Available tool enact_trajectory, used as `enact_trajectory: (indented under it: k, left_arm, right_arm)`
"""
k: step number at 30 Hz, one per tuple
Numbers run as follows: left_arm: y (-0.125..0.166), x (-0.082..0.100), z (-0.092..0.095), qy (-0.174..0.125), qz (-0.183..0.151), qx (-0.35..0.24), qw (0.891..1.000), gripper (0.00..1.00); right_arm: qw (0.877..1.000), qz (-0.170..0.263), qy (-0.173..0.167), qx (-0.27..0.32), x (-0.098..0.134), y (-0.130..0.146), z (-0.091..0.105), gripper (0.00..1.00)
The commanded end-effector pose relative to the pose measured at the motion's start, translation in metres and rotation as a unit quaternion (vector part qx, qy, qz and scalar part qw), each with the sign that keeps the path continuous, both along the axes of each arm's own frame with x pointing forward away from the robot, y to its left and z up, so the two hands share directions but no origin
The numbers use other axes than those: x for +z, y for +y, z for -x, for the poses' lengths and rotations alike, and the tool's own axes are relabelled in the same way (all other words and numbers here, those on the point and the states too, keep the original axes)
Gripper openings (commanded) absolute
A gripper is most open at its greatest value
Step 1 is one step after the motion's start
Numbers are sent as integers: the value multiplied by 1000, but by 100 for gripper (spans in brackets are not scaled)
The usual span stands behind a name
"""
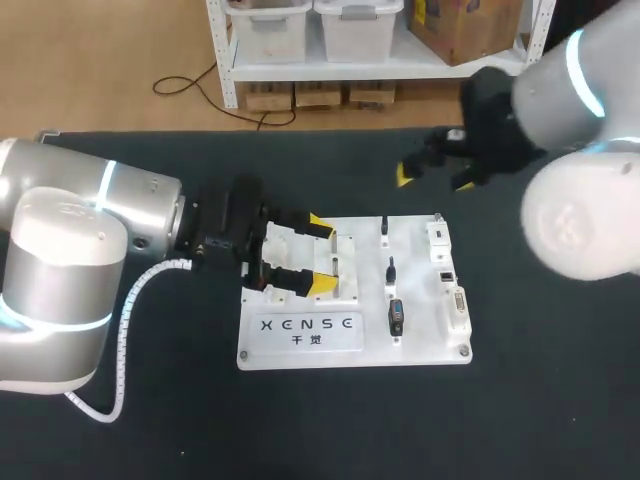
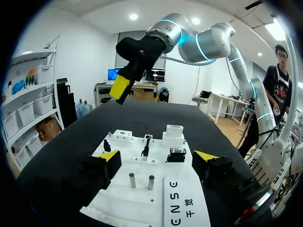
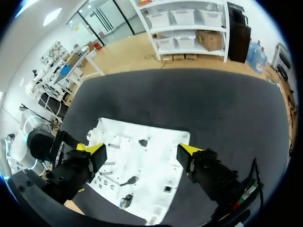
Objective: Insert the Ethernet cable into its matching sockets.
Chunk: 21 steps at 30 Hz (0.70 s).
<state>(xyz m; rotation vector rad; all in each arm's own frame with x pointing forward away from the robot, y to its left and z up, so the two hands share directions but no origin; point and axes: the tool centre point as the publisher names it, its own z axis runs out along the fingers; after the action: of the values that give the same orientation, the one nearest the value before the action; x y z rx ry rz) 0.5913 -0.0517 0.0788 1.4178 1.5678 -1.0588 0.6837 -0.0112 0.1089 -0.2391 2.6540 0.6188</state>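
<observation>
Seen from above, the left gripper hovers wide open and empty over the board's left half. The right gripper, equally open and empty, hangs past its far edge. A short black cable sits mid-board. From the left wrist, the cable is ahead of the spread fingers. From the right wrist, it sits below them.

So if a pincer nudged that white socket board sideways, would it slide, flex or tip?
Tipping seems unlikely: the white board lies flat and wide on the black table. It looks like a rigid plate, so probably no flex. The corner screws might fasten it down; if so it would barely slide.
</observation>
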Motion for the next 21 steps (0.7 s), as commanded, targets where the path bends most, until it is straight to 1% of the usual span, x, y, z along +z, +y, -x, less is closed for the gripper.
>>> enact_trajectory:
  k: [1, 8, 13, 21]
  left_arm:
    - [1, -1, 0, -1, 2, 1, 1000, 100]
    - [1, -1, 0, -1, 2, 1, 1000, 100]
    - [1, -1, 0, -1, 2, 1, 1000, 100]
    - [1, -1, 0, -1, 2, 1, 1000, 100]
  right_arm:
    - [990, 128, 1, -54, -17, 25, 4, 100]
    - [983, 169, 39, -62, -41, 31, 27, 100]
    - [977, 193, 52, -67, -50, 31, 42, 100]
    - [972, 209, 85, -70, -70, 34, 58, 100]
